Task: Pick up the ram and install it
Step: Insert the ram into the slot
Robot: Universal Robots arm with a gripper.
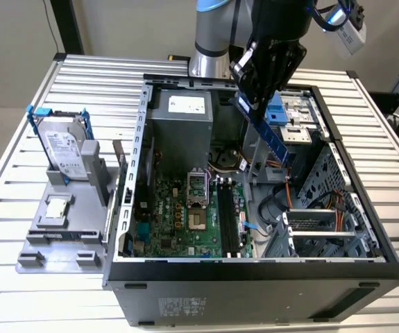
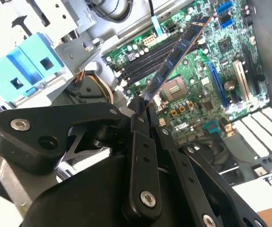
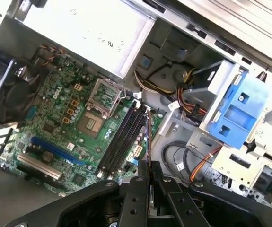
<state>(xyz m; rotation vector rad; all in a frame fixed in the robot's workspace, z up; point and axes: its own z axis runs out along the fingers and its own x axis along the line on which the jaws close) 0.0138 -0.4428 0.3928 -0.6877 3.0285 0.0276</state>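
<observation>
The hand is clamping the ram by one end, holding it tilted above the open case — at about one o'clock from the motherboard's black slots in the exterior view. Pickup looks done; installing is not — the ram is hanging clear of the slots.

I see the ram lifted clear above the open case, toward the far side and the exterior view's right. It is a long, thin, flat stick with a row of dark chips on a bluish face. It hangs tilted, its upper end pinched in the gripper and its free end slanting down over the cables to the right of the black slots.
</observation>
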